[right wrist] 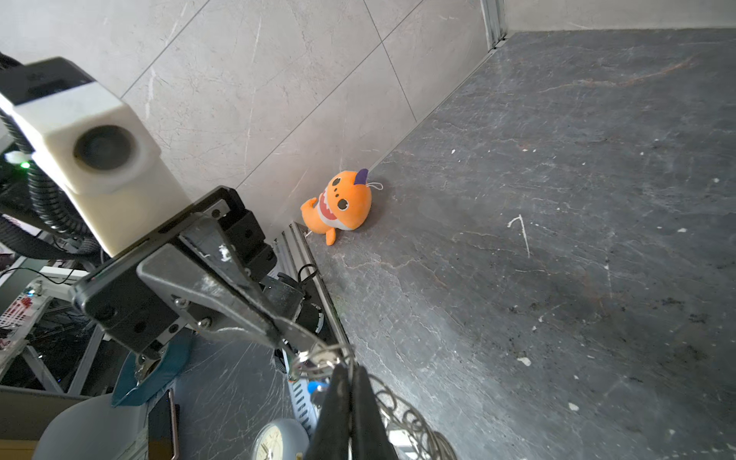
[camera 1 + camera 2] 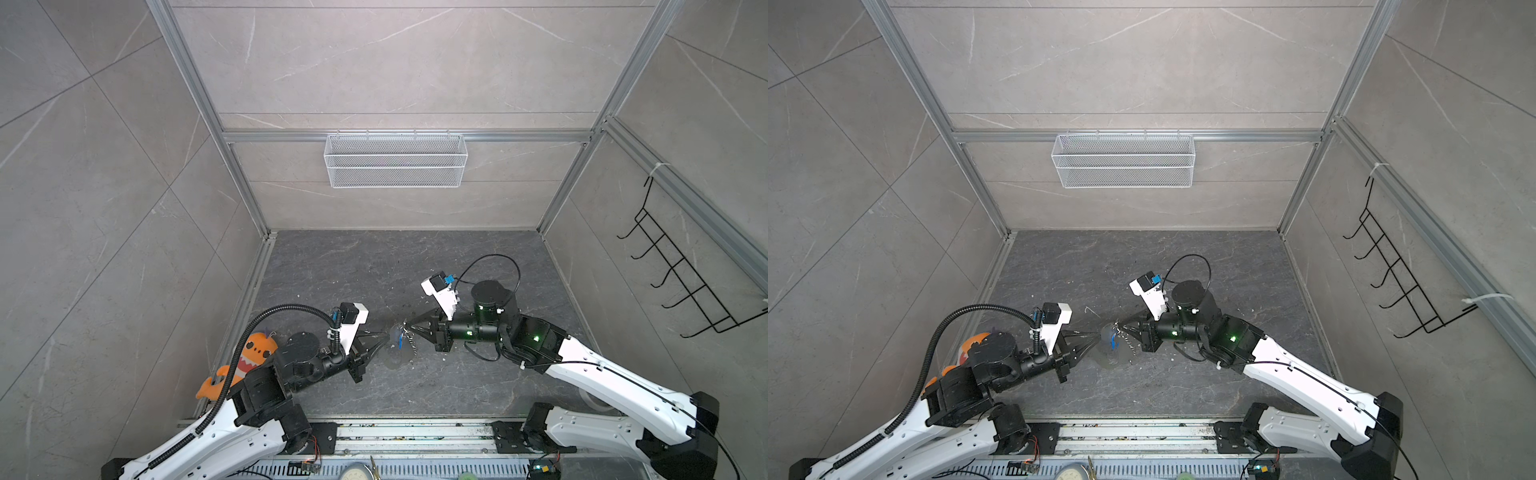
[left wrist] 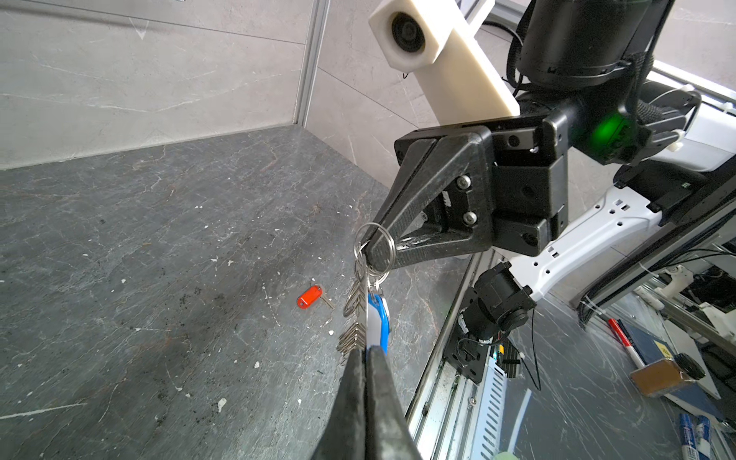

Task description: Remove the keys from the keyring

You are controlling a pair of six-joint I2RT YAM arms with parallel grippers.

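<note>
The dark stone tabletop (image 2: 332, 270) bears a red-tagged key (image 3: 310, 296) and an orange plush toy (image 1: 338, 205).

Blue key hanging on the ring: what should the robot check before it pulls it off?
1. Red key is off the keyring and lying on the table: ok.
2. Left pincer is shut on the blue tag: not yet.
3. Right pincer is shut on the keyring's ring: ok.
4. Chain hangs clear of the blue tag: cannot tell, they dangle close side by side.
5. That ring's opening is where the blue tag can slide out: cannot tell, too fine to see.
</note>
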